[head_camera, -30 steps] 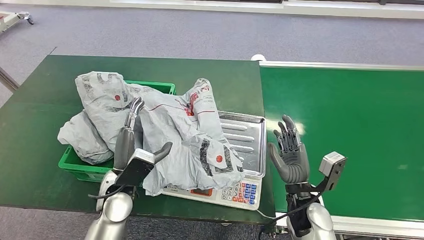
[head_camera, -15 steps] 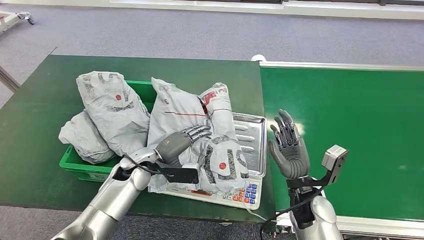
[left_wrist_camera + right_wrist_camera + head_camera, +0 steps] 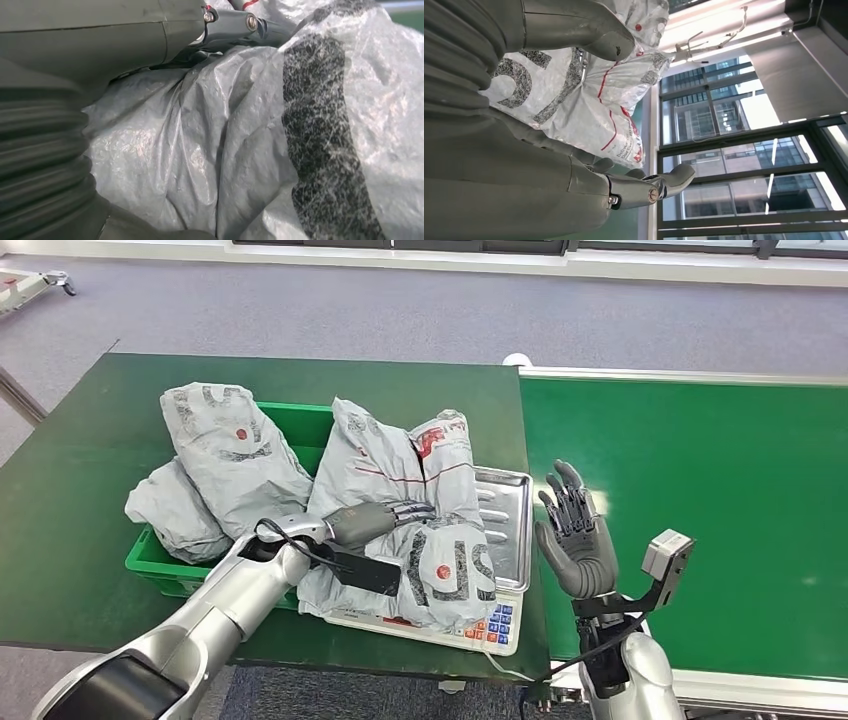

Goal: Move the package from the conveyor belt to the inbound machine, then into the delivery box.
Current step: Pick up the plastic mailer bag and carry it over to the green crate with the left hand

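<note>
We are at the second transfer. The package (image 3: 420, 510) lies across the inbound machine (image 3: 500, 530), one end overhanging the delivery box (image 3: 150, 565) on the desk (image 3: 70, 470). Our left hand (image 3: 365, 523) rests on it; whether its fingers (image 3: 410, 510) grip, we cannot tell. The right hand (image 3: 575, 540) is empty, fingers spread. Next: secure the hold, then shift the package leftward.
</note>
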`<state>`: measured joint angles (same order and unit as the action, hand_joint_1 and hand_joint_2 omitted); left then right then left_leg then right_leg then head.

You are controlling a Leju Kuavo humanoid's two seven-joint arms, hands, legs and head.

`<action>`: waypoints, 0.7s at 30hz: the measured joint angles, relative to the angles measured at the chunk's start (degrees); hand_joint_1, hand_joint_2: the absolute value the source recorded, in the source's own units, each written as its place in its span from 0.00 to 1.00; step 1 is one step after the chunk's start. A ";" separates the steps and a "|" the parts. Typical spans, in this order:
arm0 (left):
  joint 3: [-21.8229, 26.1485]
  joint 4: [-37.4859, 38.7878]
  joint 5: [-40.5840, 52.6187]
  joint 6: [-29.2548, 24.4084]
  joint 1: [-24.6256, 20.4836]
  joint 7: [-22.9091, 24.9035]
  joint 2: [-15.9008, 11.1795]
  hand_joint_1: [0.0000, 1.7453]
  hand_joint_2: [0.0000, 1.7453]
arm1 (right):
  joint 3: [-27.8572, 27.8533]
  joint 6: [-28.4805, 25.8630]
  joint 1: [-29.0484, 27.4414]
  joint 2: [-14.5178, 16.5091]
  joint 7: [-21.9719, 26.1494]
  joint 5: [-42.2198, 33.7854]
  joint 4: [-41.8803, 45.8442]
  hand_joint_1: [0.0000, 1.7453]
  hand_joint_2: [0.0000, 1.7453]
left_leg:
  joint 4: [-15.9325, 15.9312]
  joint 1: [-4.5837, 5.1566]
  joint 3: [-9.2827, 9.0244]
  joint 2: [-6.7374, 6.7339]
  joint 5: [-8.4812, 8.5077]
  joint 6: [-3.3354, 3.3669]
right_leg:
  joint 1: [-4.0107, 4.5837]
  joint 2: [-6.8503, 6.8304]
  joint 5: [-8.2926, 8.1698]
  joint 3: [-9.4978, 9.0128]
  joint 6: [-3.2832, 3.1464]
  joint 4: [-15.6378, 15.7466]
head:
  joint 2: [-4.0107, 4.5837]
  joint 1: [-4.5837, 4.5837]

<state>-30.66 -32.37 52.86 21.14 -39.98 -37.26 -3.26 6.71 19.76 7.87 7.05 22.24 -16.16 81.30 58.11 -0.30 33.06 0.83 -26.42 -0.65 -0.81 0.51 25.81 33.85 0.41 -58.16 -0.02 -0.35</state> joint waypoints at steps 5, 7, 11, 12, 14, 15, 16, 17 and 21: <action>-2.90 2.92 -0.47 6.65 -2.62 -2.88 -0.90 0.85 1.00 | 0.00 0.68 -2.02 -0.43 0.39 -0.45 0.95 0.00 1.00 | 0.00 0.00 -0.01 0.00 0.15 -0.08 | 0.06 0.00 -0.13 0.01 -0.09 0.00 | 0.00 0.00; -4.33 3.74 -0.47 8.89 -3.89 -3.07 -0.94 1.00 1.00 | 0.00 1.10 -2.50 -0.63 0.52 -0.66 1.46 0.00 1.00 | 0.00 -0.01 -0.01 0.01 0.16 -0.08 | 0.07 0.00 -0.14 0.01 -0.08 -0.01 | 0.00 0.00; -7.12 4.62 -1.21 10.67 -6.46 -3.24 -0.81 1.00 1.00 | 0.00 1.45 -2.84 -0.92 0.39 -1.03 1.98 0.00 1.00 | 0.00 -0.01 -0.01 0.02 0.16 -0.07 | 0.05 -0.01 -0.14 0.00 -0.08 -0.01 | 0.00 0.00; -7.69 4.65 -1.70 10.45 -6.93 -3.26 -0.80 1.00 1.00 | 0.00 1.52 -2.97 -1.00 0.29 -1.19 2.07 0.00 1.00 | 0.00 -0.01 -0.01 0.02 0.16 -0.07 | 0.04 -0.01 -0.14 0.00 -0.08 -0.01 | 0.00 0.00; -8.82 4.28 -2.70 8.99 -7.62 -3.32 -0.81 1.00 1.00 | 0.00 1.74 -3.37 -1.17 0.09 -1.66 2.30 0.00 1.00 | 0.00 -0.01 0.00 0.04 0.17 -0.04 | 0.01 -0.05 -0.13 0.01 -0.08 0.00 | 0.00 0.00; -9.36 3.77 -3.10 7.93 -7.87 -3.25 -0.88 1.00 1.00 | 0.00 1.90 -3.65 -1.25 0.02 -1.95 2.46 0.00 1.00 | 0.00 -0.01 0.01 0.05 0.18 -0.02 | 0.01 -0.07 -0.14 0.03 -0.07 0.00 | 0.00 0.00; -9.93 2.86 -3.51 6.83 -8.09 -3.05 -1.02 1.00 1.00 | 0.00 2.11 -3.97 -1.33 -0.03 -2.25 2.60 0.00 1.00 | 0.00 -0.01 0.04 0.05 0.20 0.00 | 0.00 -0.09 -0.15 0.05 -0.06 0.00 | 0.00 0.01; -10.53 1.44 -3.96 6.03 -8.28 -2.60 -1.27 1.00 1.00 | 0.00 2.37 -4.32 -1.39 -0.07 -2.54 2.73 0.00 1.00 | 0.00 -0.01 0.08 0.05 0.21 0.01 | 0.00 -0.09 -0.17 0.10 -0.05 0.00 | 0.00 0.01; -12.45 -8.73 -7.26 6.27 -9.33 2.19 -3.29 1.00 1.00 | -0.06 3.63 -5.44 -1.54 -0.12 -3.45 2.90 0.00 1.00 | 0.02 -0.01 0.47 0.03 0.38 0.00 | 0.00 -0.07 -0.38 0.53 -0.02 -0.01 | 0.00 0.00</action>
<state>-43.12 -41.10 45.60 27.41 -49.31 -35.07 -6.55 6.65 23.39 2.43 5.51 22.12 -19.61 84.19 58.13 -0.31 33.53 0.86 -26.04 -0.65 -0.81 0.44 25.43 34.37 0.39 -58.17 -0.02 -0.35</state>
